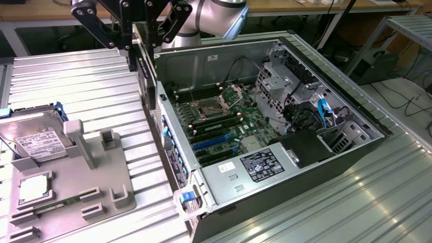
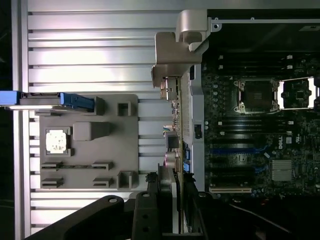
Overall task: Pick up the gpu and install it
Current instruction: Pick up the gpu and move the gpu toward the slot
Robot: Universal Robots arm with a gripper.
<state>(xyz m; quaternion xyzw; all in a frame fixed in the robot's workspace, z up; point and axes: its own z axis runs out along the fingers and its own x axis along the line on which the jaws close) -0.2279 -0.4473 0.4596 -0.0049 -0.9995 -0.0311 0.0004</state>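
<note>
**Colours from my remote seat**

I see the computer case black outside and pale grey metal within. Inside the case the motherboard is dark green, with bright blue slots and blue cables. The power supply is silver, under a black label with white print. A blue latch marks the case's corner. Above the case's wall, gpu and gripper are both black. Beside the case, the table is silver, patterned with long ridges. On it a matt grey fixture carries a silver hard drive with a white label, and a silver processor chip.
</note>
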